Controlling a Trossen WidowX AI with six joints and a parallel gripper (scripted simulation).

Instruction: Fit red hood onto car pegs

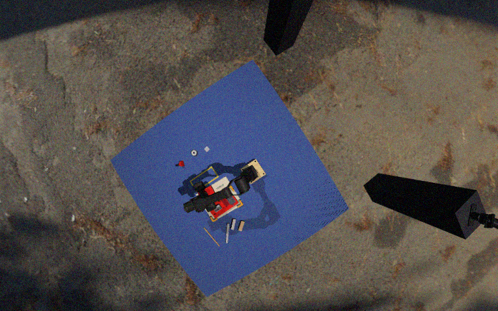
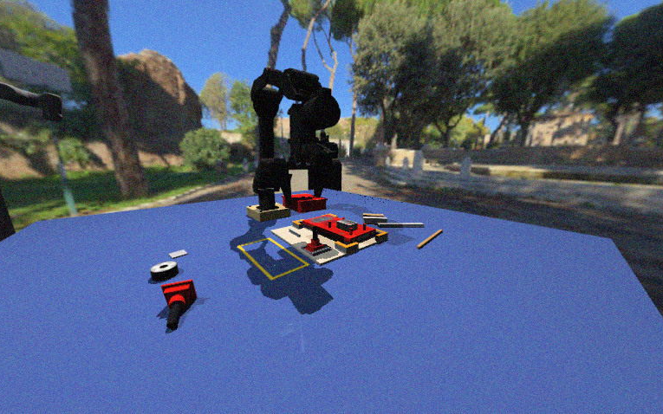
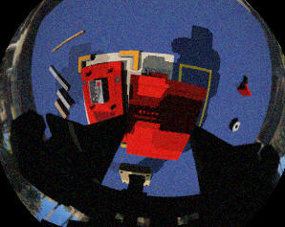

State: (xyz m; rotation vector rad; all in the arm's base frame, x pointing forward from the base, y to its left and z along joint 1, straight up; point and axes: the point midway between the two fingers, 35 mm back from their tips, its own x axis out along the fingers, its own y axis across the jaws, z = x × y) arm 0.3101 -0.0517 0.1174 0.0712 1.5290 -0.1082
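Note:
The red hood point(image 2: 311, 204) point(image 3: 156, 143) point(image 1: 206, 190) is held up off the table between my gripper's point(image 2: 303, 195) fingers. The gripper is shut on it, one finger at each side. The red chassis point(image 2: 318, 223) point(image 3: 115, 95) point(image 1: 223, 208) sits in the pale jig point(image 2: 285, 236) point(image 1: 222, 183) with yellow corner pieces. The grey engine block point(image 2: 347, 224) point(image 3: 98, 91) is on its deck, with short pegs standing around it. In the wrist view the hood is beside the chassis, over the jig's other half, not over the pegs. The hood's corner holes cannot be made out.
A red part with a black post point(image 2: 315, 245) stands on the jig. A yellow outline point(image 2: 290, 271) point(image 3: 195, 67) lies beside it. A wheel point(image 2: 164, 269) point(image 1: 193, 153), a white tile point(image 2: 178, 254) and another red part point(image 2: 178, 293) lie farther off. Several bars and a thin stick point(image 2: 430, 239) lie beyond the chassis.

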